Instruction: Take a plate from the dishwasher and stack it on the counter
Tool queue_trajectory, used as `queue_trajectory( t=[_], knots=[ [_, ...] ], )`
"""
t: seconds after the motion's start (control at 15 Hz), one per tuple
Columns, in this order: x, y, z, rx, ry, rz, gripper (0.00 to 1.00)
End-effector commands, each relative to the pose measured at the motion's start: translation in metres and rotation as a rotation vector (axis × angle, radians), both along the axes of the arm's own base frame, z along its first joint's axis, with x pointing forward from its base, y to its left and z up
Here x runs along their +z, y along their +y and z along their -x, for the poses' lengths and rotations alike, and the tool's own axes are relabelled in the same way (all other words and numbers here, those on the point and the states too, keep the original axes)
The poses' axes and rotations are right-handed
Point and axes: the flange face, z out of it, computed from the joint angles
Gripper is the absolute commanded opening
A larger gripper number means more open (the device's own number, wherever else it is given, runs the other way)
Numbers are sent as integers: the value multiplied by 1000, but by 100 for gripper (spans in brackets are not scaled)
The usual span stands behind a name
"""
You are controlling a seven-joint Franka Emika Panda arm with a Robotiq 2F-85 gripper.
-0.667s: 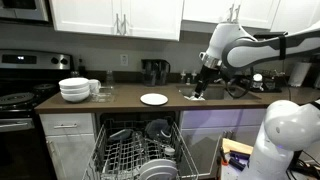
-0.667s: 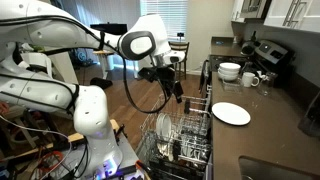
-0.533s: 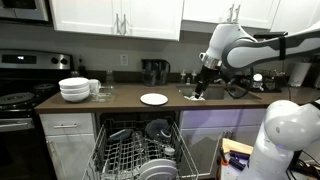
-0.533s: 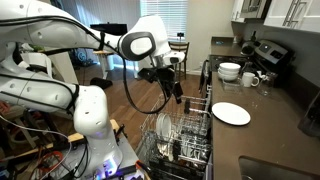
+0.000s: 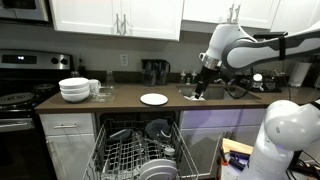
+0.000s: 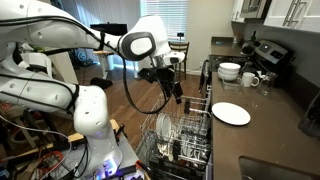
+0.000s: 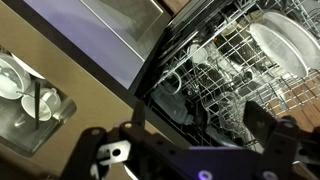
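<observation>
A white plate (image 5: 153, 99) lies flat on the dark brown counter (image 5: 120, 100); it also shows in an exterior view (image 6: 231, 113). The dishwasher (image 5: 140, 150) stands open below with its wire rack pulled out. More white plates stand upright in the rack (image 6: 163, 128), and one shows at the upper right of the wrist view (image 7: 285, 45). My gripper (image 5: 198, 90) hangs above the open dishwasher (image 6: 180, 135), to the side of the counter plate. In the wrist view the gripper (image 7: 195, 140) is open and empty, its fingers wide apart over the rack (image 7: 220, 70).
Stacked white bowls (image 5: 74, 89) and cups stand on the counter near the black stove (image 5: 20, 95). A sink (image 7: 30, 95) holding dishes lies beside the dishwasher. White upper cabinets (image 5: 115, 18) hang over the counter. The robot's white base (image 5: 285, 135) stands by the dishwasher.
</observation>
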Motion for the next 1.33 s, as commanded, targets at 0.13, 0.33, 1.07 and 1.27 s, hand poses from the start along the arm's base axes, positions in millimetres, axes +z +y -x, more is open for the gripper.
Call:
queue_trajectory(
  t=[0.13,0.33,1.07,1.27],
  knots=[
    [0,11,-18,64,19,-1,100],
    [-3,37,-45,184,51,11,100],
    [-57,119,-127,546,224,43,100],
    [-81,134,-141,565,245,47,100]
  ],
)
